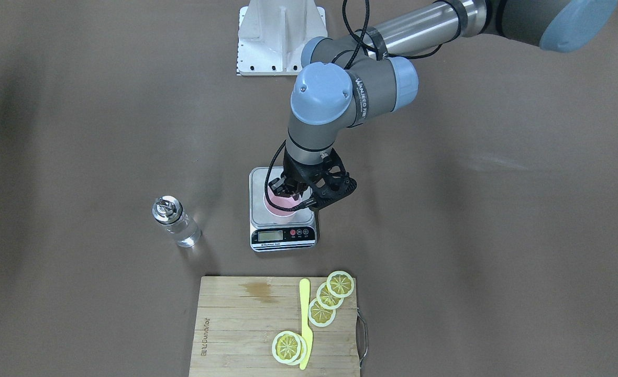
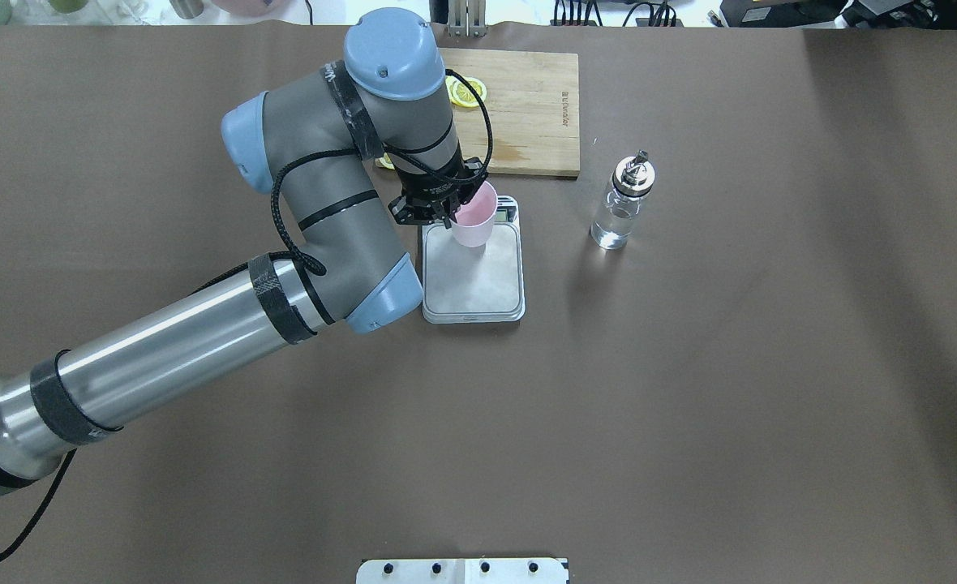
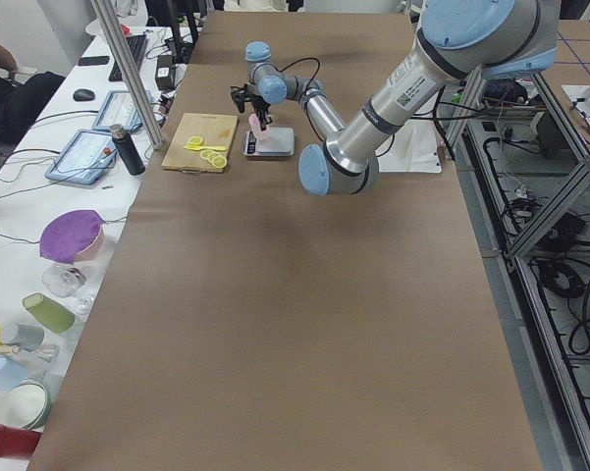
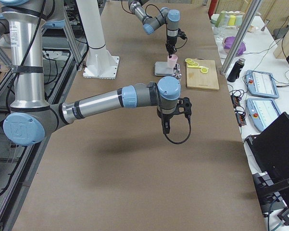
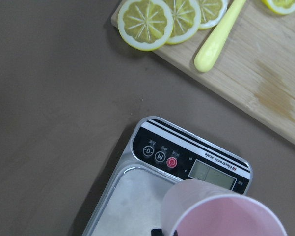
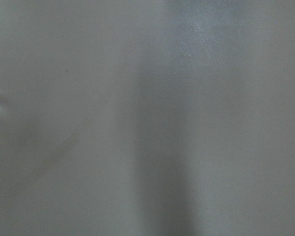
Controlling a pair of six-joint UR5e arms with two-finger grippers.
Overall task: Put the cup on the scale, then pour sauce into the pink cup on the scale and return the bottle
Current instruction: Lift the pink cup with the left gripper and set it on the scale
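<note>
My left gripper [image 2: 448, 217] is shut on the rim of the pale pink cup [image 2: 476, 219], reaching down from above. The cup [image 1: 279, 205] is upright over the display end of the steel scale [image 2: 474, 280]. I cannot tell whether its base touches the platform. The left wrist view shows the cup [image 5: 221, 211] low at the right, over the scale [image 5: 132, 206] and its buttons. The clear glass bottle [image 1: 175, 222] with its metal pourer stands alone on the table beside the scale, holding clear sauce [image 2: 613, 223]. My right gripper [image 4: 165, 126] hangs far from these, and it is open.
A wooden cutting board [image 1: 246, 324] lies beyond the scale, with lemon slices [image 1: 330, 298] and a yellow knife [image 1: 305, 319] on it. A white mounting plate [image 1: 280, 36] sits at the robot's base. The right wrist view shows brown table cover and a bit of clear glass at the left edge.
</note>
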